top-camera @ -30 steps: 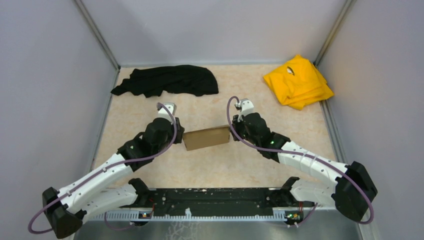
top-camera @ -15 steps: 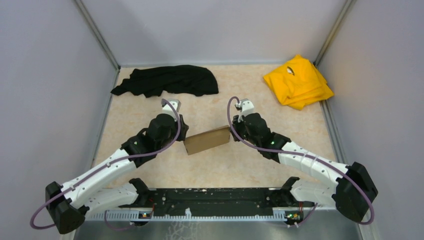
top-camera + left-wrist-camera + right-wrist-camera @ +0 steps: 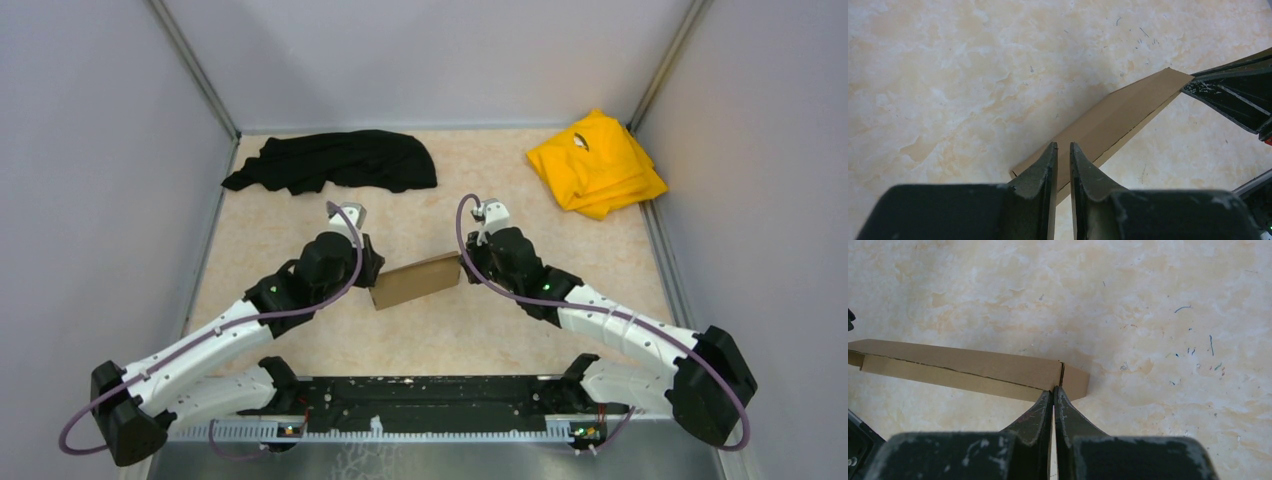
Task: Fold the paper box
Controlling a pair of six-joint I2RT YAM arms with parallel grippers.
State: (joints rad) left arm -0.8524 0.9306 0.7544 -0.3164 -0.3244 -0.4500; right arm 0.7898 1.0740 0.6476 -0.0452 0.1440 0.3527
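We've narrowed left fingers (image 3: 1040,170) to a slit at the swivelled paper box (image 3: 415,280)'s end, grip unclear; shut right fingers (image 3: 1040,412) touch the other, a fold seemingly imminent.

The left hand (image 3: 1062,148) shows two dark fingers a slim gap apart over the near end of the paper box (image 3: 1118,120) — a brown strip slanting above the marbled surface (image 3: 948,75) to the right hand (image 3: 1200,84) — grip unclear.

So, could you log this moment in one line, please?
paper box: partly folded | right gripper: pinching its end | left gripper: nearly closed, grip unclear
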